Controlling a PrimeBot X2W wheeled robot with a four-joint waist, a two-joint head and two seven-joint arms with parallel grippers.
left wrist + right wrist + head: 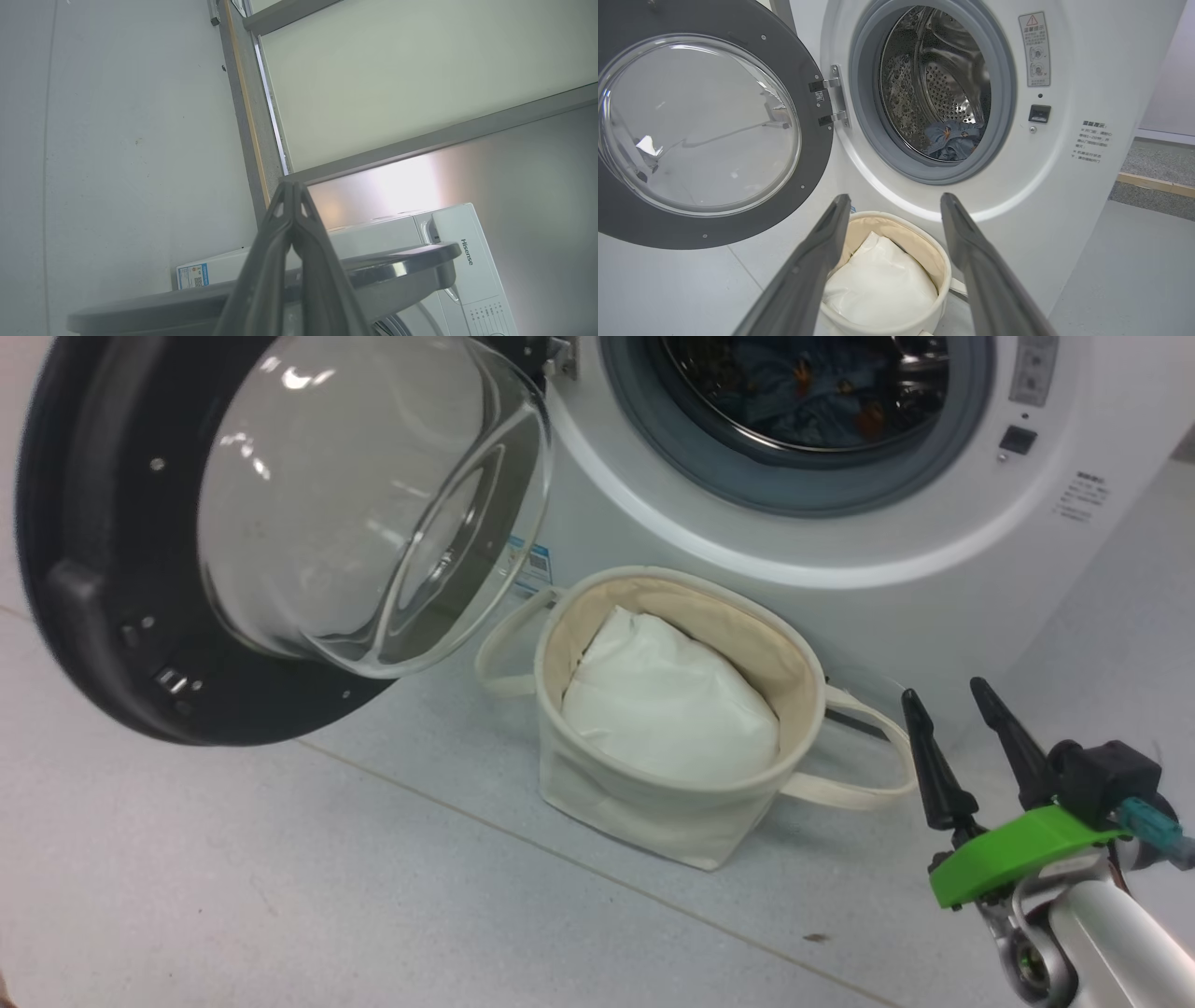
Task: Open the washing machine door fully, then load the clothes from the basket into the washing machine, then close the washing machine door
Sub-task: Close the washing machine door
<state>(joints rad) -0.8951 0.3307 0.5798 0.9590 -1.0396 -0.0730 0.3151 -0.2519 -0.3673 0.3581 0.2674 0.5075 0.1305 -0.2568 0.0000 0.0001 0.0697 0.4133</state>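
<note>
Left wrist view, fingers pressed together, Hisense lettering

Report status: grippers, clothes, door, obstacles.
Left gripper shut, right gripper open, both empty. Clothes in machine, door open. Basket with white padding stands before machine.

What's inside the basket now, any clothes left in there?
The basket holds white padding that fills most of it; no printed garment shows on top. Anything beneath the padding is hidden. Blue clothes lie inside the washing machine.
</note>
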